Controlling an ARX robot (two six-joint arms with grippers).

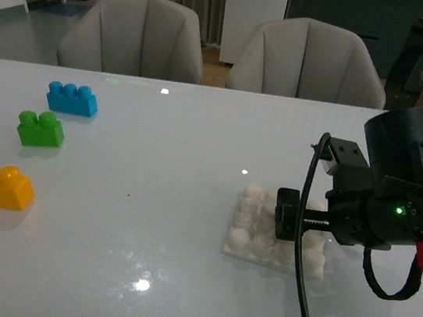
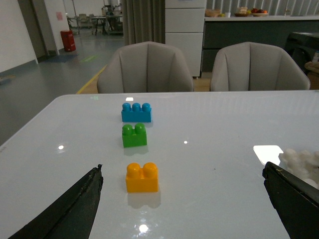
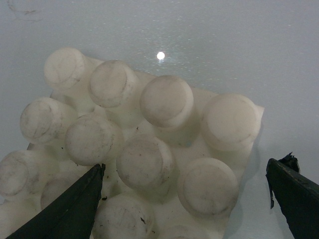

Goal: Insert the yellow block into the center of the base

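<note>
Spread wide and empty, the right claw (image 3: 182,199) hangs just above the base (image 3: 164,144). Its two dark fingers (image 3: 70,219) stand far apart at either side of the wrist view, with nothing between them but the white studs below. From the front, that arm covers the right part of the base, so only the nearer and left studs show there. The studs at the middle of the grid look bare in the wrist view.

The left claw (image 2: 182,209) is open too and holds nothing. Its own camera looks between the parted fingers towards the yellow block (image 2: 142,178), which sits upright with studs up on the white surface (image 1: 145,236). The block is some way ahead of that claw and not touched by it (this arm does not show in the front view at all). It is the nearest of a loose row of three, with the green brick (image 1: 41,129) behind it and the blue brick (image 1: 72,99) beyond that. All three are well apart from the base, on the left side of the surface.

By my reading, the task has hardly begun. The block is not yet grasped, lifted or carried, and the base centre waits unfilled. What is left is nearly all of it: close on the yellow block, bring it across to the base, line it up over the middle studs and press it home. The right arm over the base may need to give room or steady the plate, though I cannot tell which is meant.
</note>
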